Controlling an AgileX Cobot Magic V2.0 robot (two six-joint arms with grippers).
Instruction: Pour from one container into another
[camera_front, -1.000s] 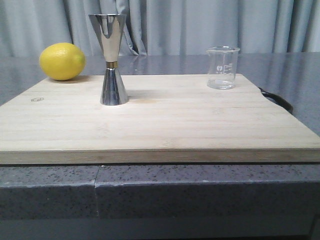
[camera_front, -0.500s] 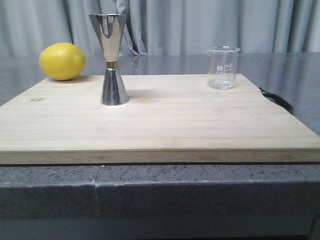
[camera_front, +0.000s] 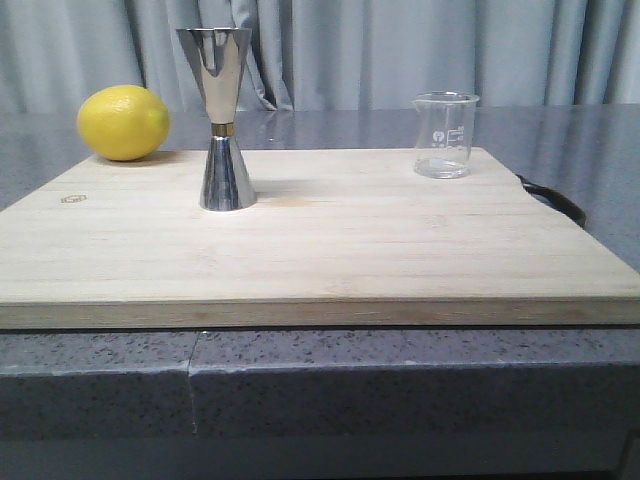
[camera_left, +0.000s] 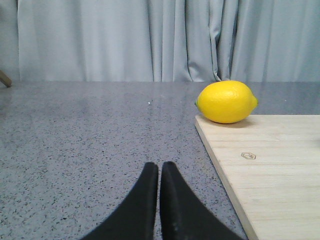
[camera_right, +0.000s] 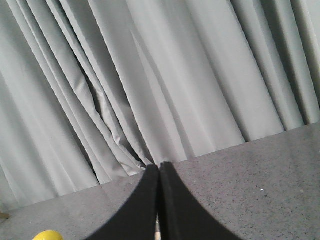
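A small clear glass beaker (camera_front: 445, 135) with white marks stands upright at the far right of the wooden board (camera_front: 330, 250). A taller steel jigger (camera_front: 224, 120) stands upright on the board's left half. Neither gripper shows in the front view. My left gripper (camera_left: 159, 166) is shut with nothing in it, low over the grey counter to the left of the board (camera_left: 270, 170). My right gripper (camera_right: 159, 165) is shut and empty, pointing at the curtain; neither the beaker nor the jigger is in its view.
A yellow lemon (camera_front: 124, 122) lies at the board's far left corner, also seen as the lemon (camera_left: 226, 101) in the left wrist view and at the right wrist view's bottom edge. A dark handle (camera_front: 555, 197) sticks out at the board's right. Grey curtain (camera_front: 400, 50) behind.
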